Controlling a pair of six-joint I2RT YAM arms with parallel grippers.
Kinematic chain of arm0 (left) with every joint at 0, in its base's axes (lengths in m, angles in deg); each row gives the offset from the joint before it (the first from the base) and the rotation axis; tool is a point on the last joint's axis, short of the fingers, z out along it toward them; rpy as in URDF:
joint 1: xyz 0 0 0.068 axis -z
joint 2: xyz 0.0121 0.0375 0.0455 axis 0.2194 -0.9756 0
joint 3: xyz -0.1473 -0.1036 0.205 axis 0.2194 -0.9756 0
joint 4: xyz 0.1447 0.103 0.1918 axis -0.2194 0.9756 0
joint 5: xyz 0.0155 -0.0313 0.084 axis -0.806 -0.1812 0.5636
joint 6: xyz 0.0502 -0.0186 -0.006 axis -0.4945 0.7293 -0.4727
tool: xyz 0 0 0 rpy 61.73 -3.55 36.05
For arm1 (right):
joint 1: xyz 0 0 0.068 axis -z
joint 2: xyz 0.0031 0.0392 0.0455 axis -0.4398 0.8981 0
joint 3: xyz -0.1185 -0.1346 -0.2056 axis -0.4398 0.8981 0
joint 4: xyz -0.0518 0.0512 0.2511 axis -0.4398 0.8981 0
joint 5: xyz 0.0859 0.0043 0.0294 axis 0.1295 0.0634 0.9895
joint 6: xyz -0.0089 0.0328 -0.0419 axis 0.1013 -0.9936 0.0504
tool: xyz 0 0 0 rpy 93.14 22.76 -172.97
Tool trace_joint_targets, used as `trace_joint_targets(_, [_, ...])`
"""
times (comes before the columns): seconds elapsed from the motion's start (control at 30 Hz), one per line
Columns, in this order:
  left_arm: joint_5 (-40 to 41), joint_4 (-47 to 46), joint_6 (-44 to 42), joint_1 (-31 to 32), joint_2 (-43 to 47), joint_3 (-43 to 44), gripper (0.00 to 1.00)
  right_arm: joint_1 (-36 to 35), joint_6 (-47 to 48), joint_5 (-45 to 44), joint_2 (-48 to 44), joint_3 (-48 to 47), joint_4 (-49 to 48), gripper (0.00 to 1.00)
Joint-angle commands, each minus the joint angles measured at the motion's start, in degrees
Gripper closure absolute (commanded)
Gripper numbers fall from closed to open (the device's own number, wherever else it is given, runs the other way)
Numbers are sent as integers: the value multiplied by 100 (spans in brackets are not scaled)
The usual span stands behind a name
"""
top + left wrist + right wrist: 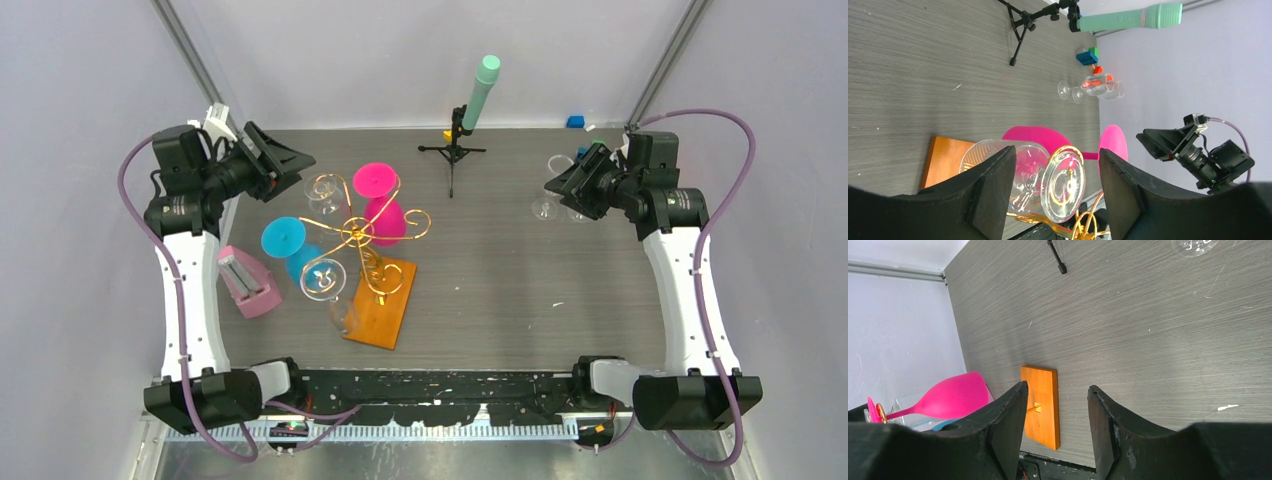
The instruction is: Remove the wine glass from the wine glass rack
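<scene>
The left claw (pixel 1057 152) stands open, its fingers just short of a clear wine glass (pixel 1064 184) hanging on the gold wine glass rack (pixel 352 238), left of centre on the desk (pixel 520 280). The right claw (pixel 1057 389) gapes empty, well apart.

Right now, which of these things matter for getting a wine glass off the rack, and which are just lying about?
For the job: wine glass rack; clear wine glass just ahead of the fingers of the left hand; pink glass and blue glass on the rack.
Lying about: black tripod with mint-green cylinder; pink holder; small coloured blocks.
</scene>
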Motion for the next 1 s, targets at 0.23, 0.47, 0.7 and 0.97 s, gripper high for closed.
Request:
trace_joint_targets(0.23, [-600, -393, 569, -47, 398, -611, 54, -33, 12, 115, -370, 144, -109, 47])
trace_joint_targets(0.47, [-816, -713, 960, -49, 456, -944, 65, -32, 40, 99, -430, 236, -111, 47])
trace_joint_targets(0.7, [-971, -1121, 1342, -49, 351, -994, 76, -33, 70, 11, -435, 191, -159, 47])
trace_joint_targets(0.97, [-1108, -1125, 1075, -36, 257, -652, 87, -33, 132, -26, -423, 260, -155, 47])
